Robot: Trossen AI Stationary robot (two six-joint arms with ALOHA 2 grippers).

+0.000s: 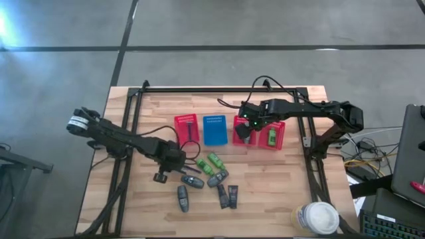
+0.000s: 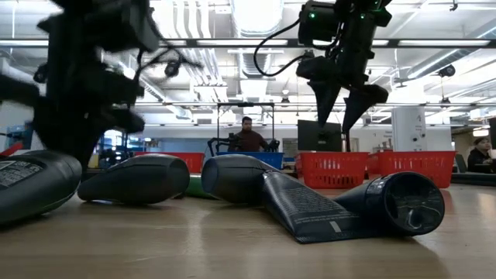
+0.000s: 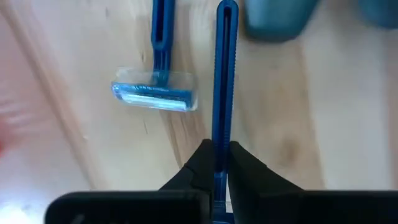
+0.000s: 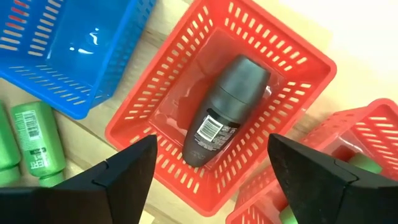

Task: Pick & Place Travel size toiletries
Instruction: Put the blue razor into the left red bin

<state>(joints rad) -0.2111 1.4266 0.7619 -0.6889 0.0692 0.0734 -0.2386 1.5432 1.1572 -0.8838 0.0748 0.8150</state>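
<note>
Sorting travel toiletries into slotted baskets, by kind.

The right gripper (image 4: 211, 168), fingers spread and empty, is hovering above the red slotted plastic basket (image 4: 298, 56), where a grey tube (image 4: 227, 106) is lying flat. The left gripper (image 3: 214, 165) is pinching a thin blue razor handle (image 3: 225, 81) on the wooden table (image 1: 133, 212); a second blue razor (image 3: 155, 93) lies just beside it.

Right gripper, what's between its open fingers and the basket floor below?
In the right wrist view, a grey tube lies in the red basket, directly below the open right gripper, untouched.
</note>
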